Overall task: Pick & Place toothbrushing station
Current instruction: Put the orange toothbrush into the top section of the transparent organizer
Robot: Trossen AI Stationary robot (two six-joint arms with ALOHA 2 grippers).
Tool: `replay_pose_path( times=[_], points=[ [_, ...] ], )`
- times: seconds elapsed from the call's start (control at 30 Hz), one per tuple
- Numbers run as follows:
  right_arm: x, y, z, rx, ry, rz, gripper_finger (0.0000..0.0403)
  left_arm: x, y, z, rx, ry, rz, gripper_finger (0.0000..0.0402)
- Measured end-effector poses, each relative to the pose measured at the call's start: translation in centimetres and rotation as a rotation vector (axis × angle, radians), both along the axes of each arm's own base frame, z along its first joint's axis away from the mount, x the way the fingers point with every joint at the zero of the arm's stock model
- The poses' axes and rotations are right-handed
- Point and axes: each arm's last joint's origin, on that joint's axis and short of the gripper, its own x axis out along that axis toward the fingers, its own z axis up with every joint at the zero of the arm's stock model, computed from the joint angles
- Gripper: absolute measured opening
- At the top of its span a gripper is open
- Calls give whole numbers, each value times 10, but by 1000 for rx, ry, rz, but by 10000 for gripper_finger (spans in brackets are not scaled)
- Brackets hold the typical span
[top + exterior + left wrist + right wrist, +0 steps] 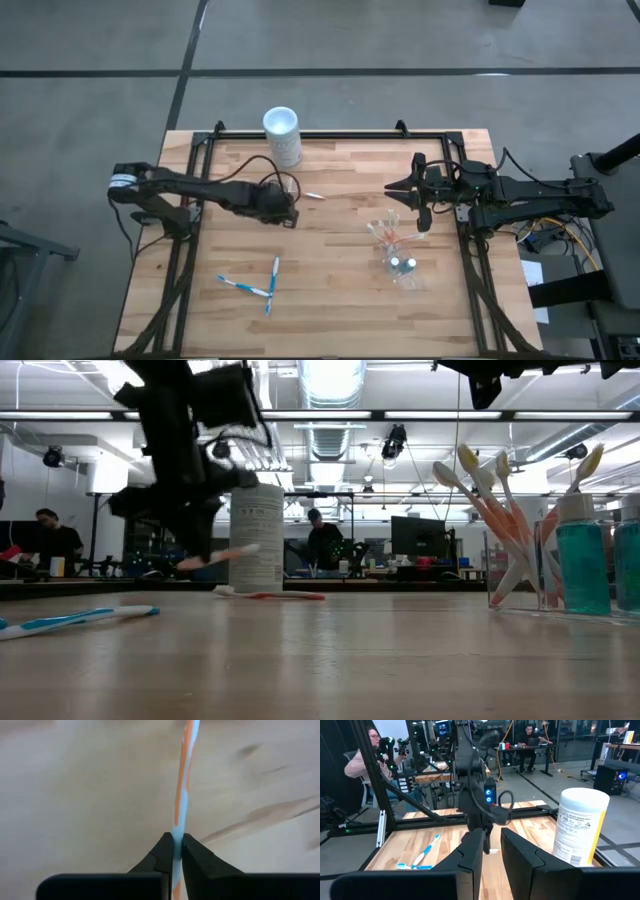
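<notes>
The left end effector (290, 210) is clamped on an orange-and-white toothbrush (182, 785) near the middle of the wooden counter (340, 300), beside a tall white canister (282, 134). The right end effector (402, 187), fingers slightly apart and holding nothing, hovers above the clear cup (402, 262) of toothbrushes. Two blue-and-white toothbrushes (258, 284) lie near the counter's front edge.

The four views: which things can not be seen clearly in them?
- Orange-and-white toothbrush held by the left gripper: its head is cut off by the left wrist view's edge, and the low view blurs it.
- Clear plastic cup: its small contents are too small to tell in the high view; the low view's edge cuts the bottle at the right.
- Right gripper: nothing shows between its fingers; its tips are outside the low view.
</notes>
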Motion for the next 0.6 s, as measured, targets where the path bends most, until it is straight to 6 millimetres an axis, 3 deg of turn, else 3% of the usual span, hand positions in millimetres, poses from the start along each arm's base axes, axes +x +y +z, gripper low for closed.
replay_pose_path(
  times=[0.27,0.47,0.6],
  points=[
    [0,0,0,-29,1,0,63,23,5,70,294,-263,-170,21],
    [0,0,0,-111,1,4,59,43,3,128,561,-456,-449,27],
    [0,0,1,-109,-3,4,60,47,1,155,677,-511,-559,25]
  ],
)
